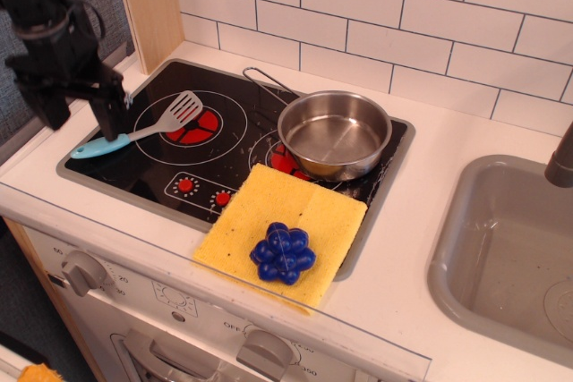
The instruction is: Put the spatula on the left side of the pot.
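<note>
The spatula (143,127) lies flat on the black stovetop (224,145), left of the pot. Its grey slotted head rests on the left burner and its light blue handle points to the front left. The shiny steel pot (334,133) stands on the right burner, its wire handle pointing back left. My black gripper (82,112) hangs open and empty above the stove's left edge, over the handle end of the spatula and clear of it.
A yellow sponge cloth (282,232) with a blue grape cluster (283,252) on it lies in front of the pot. A grey sink basin (506,252) is at the right. A wooden panel (148,6) and the tiled wall stand behind.
</note>
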